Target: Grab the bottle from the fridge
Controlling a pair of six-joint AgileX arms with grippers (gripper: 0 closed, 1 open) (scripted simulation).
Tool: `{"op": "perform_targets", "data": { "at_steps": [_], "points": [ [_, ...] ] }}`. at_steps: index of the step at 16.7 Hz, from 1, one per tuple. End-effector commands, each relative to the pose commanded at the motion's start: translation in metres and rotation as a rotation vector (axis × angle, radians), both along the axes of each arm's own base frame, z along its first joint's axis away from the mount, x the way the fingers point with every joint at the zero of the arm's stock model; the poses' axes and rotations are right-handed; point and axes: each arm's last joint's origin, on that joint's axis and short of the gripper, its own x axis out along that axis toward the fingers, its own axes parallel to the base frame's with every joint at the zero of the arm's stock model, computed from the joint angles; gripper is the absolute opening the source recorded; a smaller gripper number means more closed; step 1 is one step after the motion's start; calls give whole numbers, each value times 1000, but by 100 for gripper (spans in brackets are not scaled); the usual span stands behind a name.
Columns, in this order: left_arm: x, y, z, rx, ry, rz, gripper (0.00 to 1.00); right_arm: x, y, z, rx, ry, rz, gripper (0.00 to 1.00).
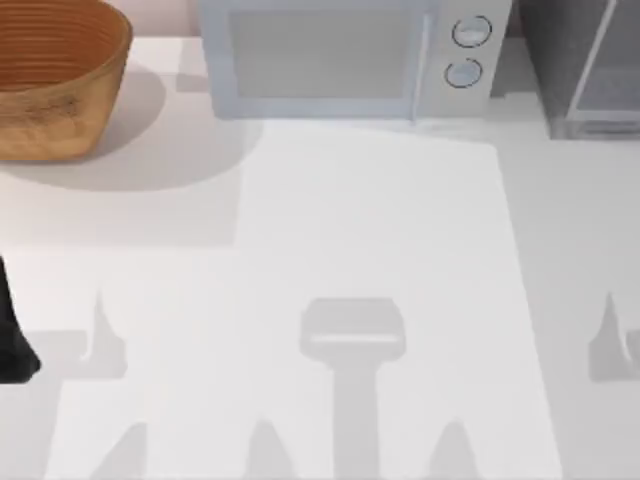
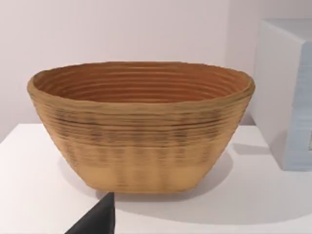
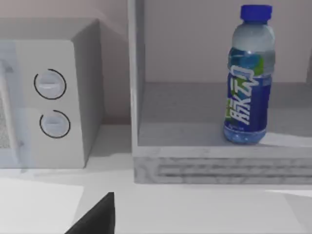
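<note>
The bottle [image 3: 247, 78] stands upright on the floor of the fridge [image 3: 219, 161]; it has a bright blue cap, a clear neck and a blue and green label. The fridge [image 1: 590, 70] is the dark grey cabinet at the table's far right corner, with a pale grey frame. Whether its door stands open, I cannot tell. A black part of my right gripper [image 3: 97, 217] shows low in the right wrist view, well short of the fridge and apart from the bottle. My left arm [image 1: 12, 340] sits parked at the table's left edge, with a black part of its gripper [image 2: 97, 219] facing the basket.
A pale blue-white microwave [image 1: 340, 55] with two round knobs [image 3: 49, 84] stands at the back centre, close beside the fridge. A woven brown basket [image 1: 55, 75] sits at the back left. The white table [image 1: 370, 230] stretches across the middle and front.
</note>
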Motion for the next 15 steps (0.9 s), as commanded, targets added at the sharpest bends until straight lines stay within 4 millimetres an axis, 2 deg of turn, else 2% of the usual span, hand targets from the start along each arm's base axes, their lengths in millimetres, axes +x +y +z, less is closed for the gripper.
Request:
{"op": "perform_targets", "data": {
  "at_steps": [4,8,12,15],
  "points": [
    [0,0,0,0,0,0,100,2,-1,2,0,-6,2,100],
    [0,0,0,0,0,0,100,13,-6,14,-4,-34,6,100],
    [0,0,0,0,0,0,100,38,-20,20,-9,-34,5,100],
    [0,0,0,0,0,0,100,61,-36,11,-3,-4,3,100]
  ]
}}
